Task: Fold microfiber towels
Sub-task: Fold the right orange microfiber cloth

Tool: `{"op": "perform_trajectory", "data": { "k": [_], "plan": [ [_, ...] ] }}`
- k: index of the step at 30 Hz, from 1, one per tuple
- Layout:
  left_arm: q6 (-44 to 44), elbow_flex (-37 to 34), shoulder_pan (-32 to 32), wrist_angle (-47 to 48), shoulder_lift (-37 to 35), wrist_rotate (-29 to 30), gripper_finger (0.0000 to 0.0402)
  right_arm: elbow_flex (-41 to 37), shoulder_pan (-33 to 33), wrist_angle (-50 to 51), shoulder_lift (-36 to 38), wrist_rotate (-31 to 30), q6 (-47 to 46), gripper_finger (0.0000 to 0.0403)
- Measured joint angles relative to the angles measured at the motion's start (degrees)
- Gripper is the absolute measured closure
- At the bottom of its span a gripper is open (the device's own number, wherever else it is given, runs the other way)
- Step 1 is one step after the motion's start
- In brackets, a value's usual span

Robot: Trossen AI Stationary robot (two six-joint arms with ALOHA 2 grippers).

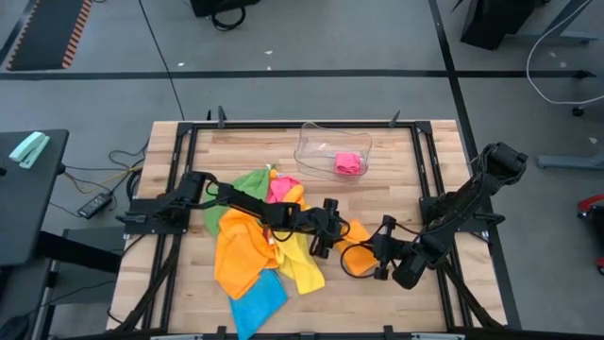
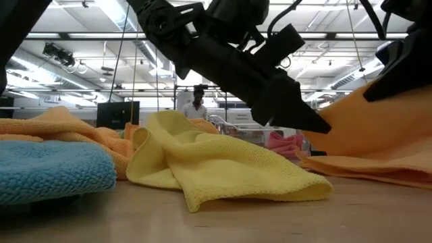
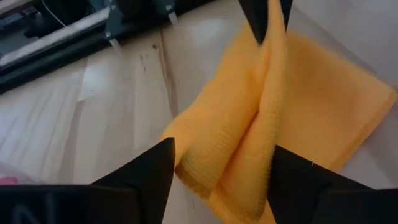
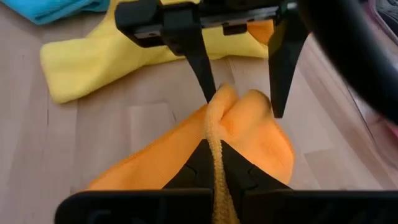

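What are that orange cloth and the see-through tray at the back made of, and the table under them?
Orange cloth: soft knitted or looped fabric, matte, probably microfiber; a fine nubby weave shows and it drapes in folds. Tray: clear, glossy, likely thin plastic; the pink cloth inside shows through its walls. Table: pale wood planks with visible grain and seams, smooth finish.

eight microfiber towels are counted on the table: three orange ones, the large orange towel (image 1: 241,255) and another orange one in the pile, and the small orange towel (image 1: 357,253) apart from it, plus one yellow towel (image 1: 300,264), one blue towel (image 1: 257,304), one green towel (image 1: 243,189), and two pink ones, the pink towel (image 1: 281,192) in the pile and the folded pink towel (image 1: 348,163). one clear plastic tray (image 1: 316,142) is counted, and two dark arms are seen, each with one gripper, the left gripper (image 1: 332,236) and the right gripper (image 1: 377,253).
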State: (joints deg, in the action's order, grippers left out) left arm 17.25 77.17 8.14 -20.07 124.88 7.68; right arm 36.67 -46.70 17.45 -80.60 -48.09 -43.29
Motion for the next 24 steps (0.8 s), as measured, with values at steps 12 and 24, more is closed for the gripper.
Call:
{"op": "perform_trajectory", "data": {
  "k": [12, 24],
  "plan": [
    [1.3, 0.1, -0.2, 1.2, 0.0, -2.1, 0.0276, 0.0, 0.0, 0.0, 0.0, 0.1, 0.0, 0.0397],
    [4.6, 23.3, -0.2, 36.4, 0.0, -4.5, 0.0378, 3.1, 0.1, 6.3, 8.2, 2.7, 11.3, 0.0397]
  ]
}}
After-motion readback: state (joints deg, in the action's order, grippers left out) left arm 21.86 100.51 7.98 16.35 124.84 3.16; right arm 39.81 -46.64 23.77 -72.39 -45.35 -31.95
